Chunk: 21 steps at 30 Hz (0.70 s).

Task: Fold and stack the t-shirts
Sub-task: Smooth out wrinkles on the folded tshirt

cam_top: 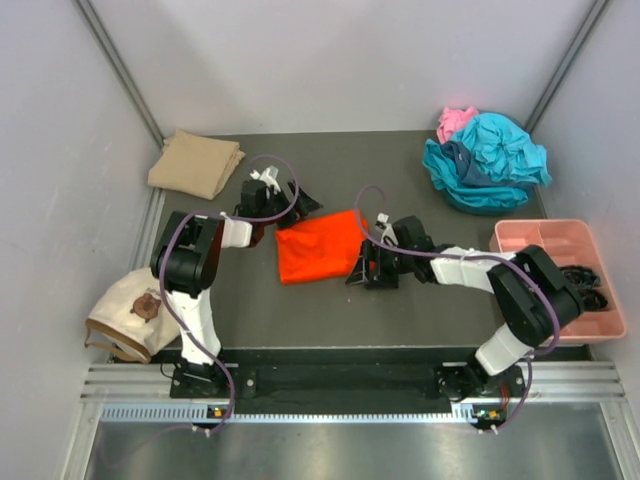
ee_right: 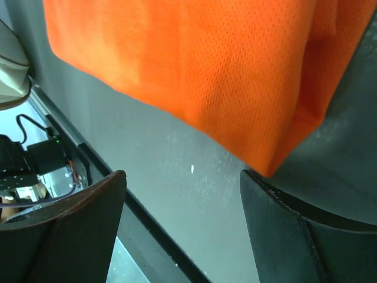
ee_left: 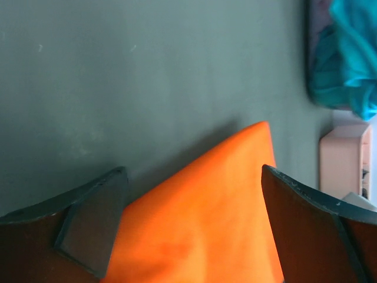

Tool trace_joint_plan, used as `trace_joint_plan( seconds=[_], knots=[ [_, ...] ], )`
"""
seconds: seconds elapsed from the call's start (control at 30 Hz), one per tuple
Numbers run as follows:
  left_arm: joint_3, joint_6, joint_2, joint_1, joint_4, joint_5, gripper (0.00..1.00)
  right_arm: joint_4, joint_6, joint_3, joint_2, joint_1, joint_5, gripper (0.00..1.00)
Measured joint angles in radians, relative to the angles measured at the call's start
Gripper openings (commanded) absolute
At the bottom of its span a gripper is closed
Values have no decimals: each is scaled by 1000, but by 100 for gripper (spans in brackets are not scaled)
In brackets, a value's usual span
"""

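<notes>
A bright orange t-shirt [cam_top: 318, 246] lies folded in the middle of the dark table. My left gripper [cam_top: 283, 218] is at its far left corner, open. In the left wrist view the orange cloth [ee_left: 206, 218] fills the gap between the wide-apart fingers [ee_left: 94, 224]. My right gripper [cam_top: 359, 266] is open at the shirt's right edge. In the right wrist view the shirt's corner [ee_right: 194, 65] hangs just beyond the fingertips [ee_right: 294, 230], with bare table between them. A tan t-shirt [cam_top: 195, 163] lies folded at the far left. Teal t-shirts [cam_top: 490, 160] and a pink one [cam_top: 455, 122] are heaped at the far right.
A pink compartment tray [cam_top: 556, 236] sits at the right edge, with dark items in it. A cream cap-like thing [cam_top: 125, 312] lies off the table's near left corner. Grey walls close in the table on three sides.
</notes>
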Motion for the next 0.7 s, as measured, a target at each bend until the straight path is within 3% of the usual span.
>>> trace_joint_plan(
  seconds=[0.43, 0.7],
  knots=[
    [42, 16, 61, -14, 43, 2, 99, 43, 21, 94, 104, 34, 48, 78],
    [-89, 66, -88, -16, -62, -107, 99, -19, -22, 272, 224, 34, 123, 79]
  ],
)
